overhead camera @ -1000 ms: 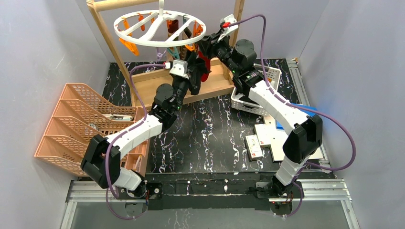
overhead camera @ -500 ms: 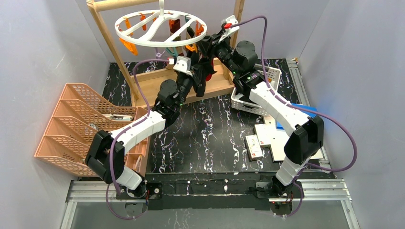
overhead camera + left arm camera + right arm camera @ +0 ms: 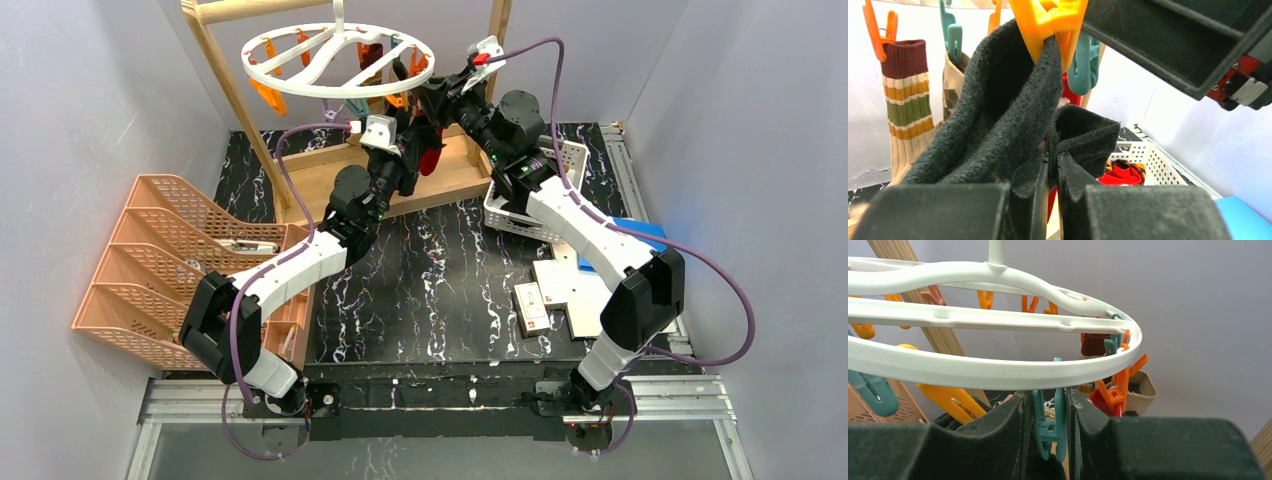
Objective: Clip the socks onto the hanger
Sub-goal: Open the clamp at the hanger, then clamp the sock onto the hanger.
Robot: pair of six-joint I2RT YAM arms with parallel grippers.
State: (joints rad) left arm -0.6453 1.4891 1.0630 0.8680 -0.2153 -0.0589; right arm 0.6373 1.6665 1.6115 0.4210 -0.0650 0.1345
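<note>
At the far side of the worktop (image 3: 430, 290), the hanger (image 3: 335, 60) hangs from the wooden frame (image 3: 228, 85). The left tool (image 3: 1050, 165) is clamped on a black sock (image 3: 1003, 115), whose upper edge sits in an orange clip (image 3: 1048, 20). The right tool (image 3: 1048, 410) pinches a teal clip (image 3: 1048, 432) under the ring's rim; a striped sock (image 3: 905, 100) hangs further left

The hanger (image 3: 998, 372) is smooth, semi-gloss white plastic with a glossy orange plastic clip (image 3: 1048, 20). The black sock (image 3: 1008, 115) is matt, fuzzy cloth. The frame (image 3: 228, 90) is bare wood.
</note>
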